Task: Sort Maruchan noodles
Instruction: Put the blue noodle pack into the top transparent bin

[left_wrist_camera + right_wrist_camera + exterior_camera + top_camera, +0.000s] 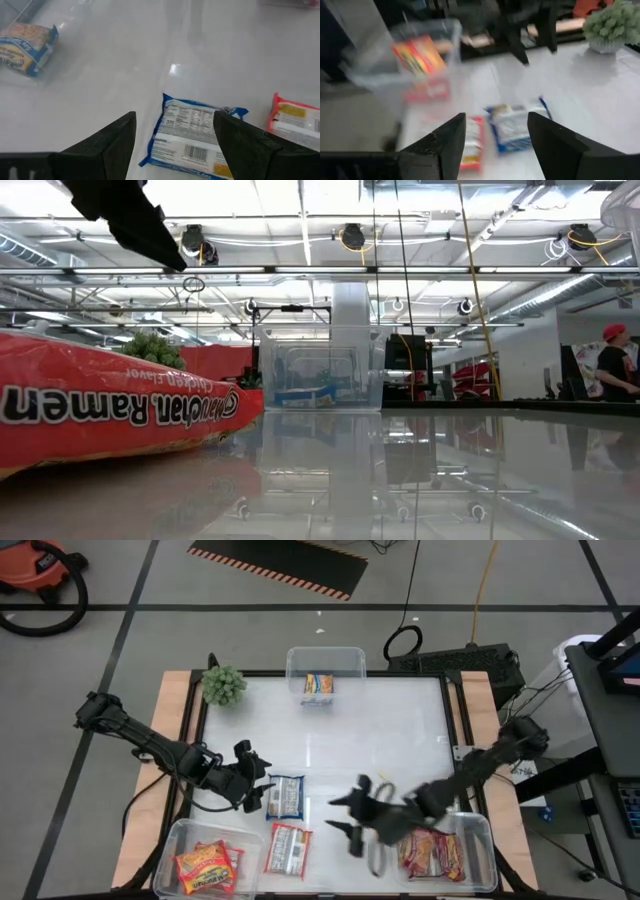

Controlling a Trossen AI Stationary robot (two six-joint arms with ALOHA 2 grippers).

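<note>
A blue-and-white noodle packet [286, 796] lies flat on the white table, label side down [192, 132]. My left gripper [258, 790] is open at its left end, one finger on either side of that end [175, 116], apart from it. A red-and-white packet [288, 848] lies flat nearer the near edge [295, 117] and looms red in the low view [100, 410]. My right gripper [340, 817] is open and holds nothing. It hangs right of both packets and points toward them [496, 116].
The near-left tub [172, 840] holds orange-yellow and red packets [205, 865]. The near-right tub [480, 825] holds red packets [432, 855]. The far tub [325, 655] holds one blue-and-white packet [319, 686]. A green plant [224, 684] stands at the far-left corner. The table's middle is bare.
</note>
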